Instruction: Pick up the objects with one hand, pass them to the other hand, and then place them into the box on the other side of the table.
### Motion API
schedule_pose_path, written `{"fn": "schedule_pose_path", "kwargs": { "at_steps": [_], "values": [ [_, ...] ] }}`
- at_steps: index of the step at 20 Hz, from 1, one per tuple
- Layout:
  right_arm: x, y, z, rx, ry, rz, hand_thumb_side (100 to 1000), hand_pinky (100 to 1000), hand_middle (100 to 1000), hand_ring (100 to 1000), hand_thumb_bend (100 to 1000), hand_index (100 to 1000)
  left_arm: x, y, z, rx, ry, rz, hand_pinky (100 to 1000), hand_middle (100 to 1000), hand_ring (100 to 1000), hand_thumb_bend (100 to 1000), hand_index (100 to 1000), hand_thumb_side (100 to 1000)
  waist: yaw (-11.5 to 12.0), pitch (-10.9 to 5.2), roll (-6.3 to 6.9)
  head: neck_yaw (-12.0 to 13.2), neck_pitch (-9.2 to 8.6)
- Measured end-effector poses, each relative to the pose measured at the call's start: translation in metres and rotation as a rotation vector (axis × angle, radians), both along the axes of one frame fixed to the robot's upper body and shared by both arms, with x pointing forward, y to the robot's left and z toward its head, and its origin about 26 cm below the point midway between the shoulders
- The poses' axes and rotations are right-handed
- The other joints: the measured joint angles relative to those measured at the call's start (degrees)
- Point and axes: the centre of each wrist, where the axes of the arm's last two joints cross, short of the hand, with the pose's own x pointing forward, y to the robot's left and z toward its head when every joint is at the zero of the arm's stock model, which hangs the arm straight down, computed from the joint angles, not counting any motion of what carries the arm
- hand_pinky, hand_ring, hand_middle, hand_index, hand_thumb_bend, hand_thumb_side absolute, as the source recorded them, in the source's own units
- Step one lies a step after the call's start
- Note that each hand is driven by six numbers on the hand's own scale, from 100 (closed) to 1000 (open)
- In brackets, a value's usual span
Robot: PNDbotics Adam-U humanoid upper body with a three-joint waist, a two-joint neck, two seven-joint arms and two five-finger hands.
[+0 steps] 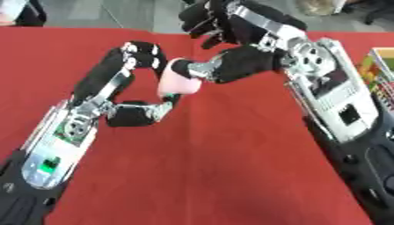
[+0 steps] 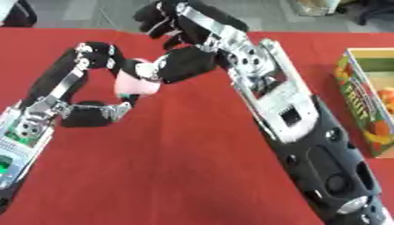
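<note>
The pink object (image 1: 175, 82) hangs above the red counter (image 1: 231, 167), pinched between the left hand's fingers and thumb, next to the right hand (image 1: 231, 39), whose fingers (image 1: 202, 19) curl above: mid-handover, so it can reach the box (image 2: 368, 101) at right.

We log a red tablecloth (image 1: 215, 167), pale pink object (image 1: 175, 83), black-and-silver hands, yellow-green box (image 2: 355, 94) with orange print.
</note>
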Motion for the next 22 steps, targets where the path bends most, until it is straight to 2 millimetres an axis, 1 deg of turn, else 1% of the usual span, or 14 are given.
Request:
{"fn": "schedule_pose_path", "kwargs": {
  "at_steps": [4, 9, 10, 11, 12, 22],
  "values": [
    [0.003, 0.000, -0.005, -0.039, 0.001, 0.004, 167, 780, 759, 834, 460, 834, -0.001, 0.000, 0.000, 0.006, -0.014, 0.004, 688, 500, 540, 217, 443, 100, 0.02, 0.00, 0.00, 0.01, 1.36],
    [0.007, 0.000, -0.008, -0.070, -0.007, 0.000, 161, 781, 761, 835, 451, 835, -0.002, 0.001, -0.002, 0.012, -0.025, 0.009, 688, 500, 541, 221, 442, 100, 0.00, 0.00, 0.00, 0.06, 2.41],
    [0.007, 0.001, -0.009, -0.076, -0.007, 0.000, 162, 781, 761, 835, 449, 836, -0.002, 0.001, -0.002, 0.012, -0.028, 0.010, 688, 500, 541, 223, 442, 100, -0.02, 0.00, 0.00, 0.07, 2.44],
    [0.008, 0.001, -0.010, -0.081, -0.007, 0.001, 144, 781, 761, 835, 438, 835, -0.003, 0.001, -0.003, 0.013, -0.031, 0.011, 688, 500, 541, 223, 441, 100, -0.03, 0.00, 0.00, 0.08, 2.45],
    [0.008, 0.000, -0.011, -0.085, -0.006, -0.001, 163, 781, 761, 835, 449, 835, -0.003, 0.001, -0.003, 0.013, -0.034, 0.011, 688, 500, 542, 226, 441, 100, -0.04, 0.00, 0.00, 0.09, 2.46],
    [0.012, 0.001, -0.016, -0.129, 0.004, 0.011, 167, 776, 757, 834, 436, 828, -0.006, 0.001, -0.004, 0.026, -0.073, 0.020, 687, 501, 546, 236, 440, 100, -0.11, 0.00, 0.00, 0.29, 2.47]
  ]
}}
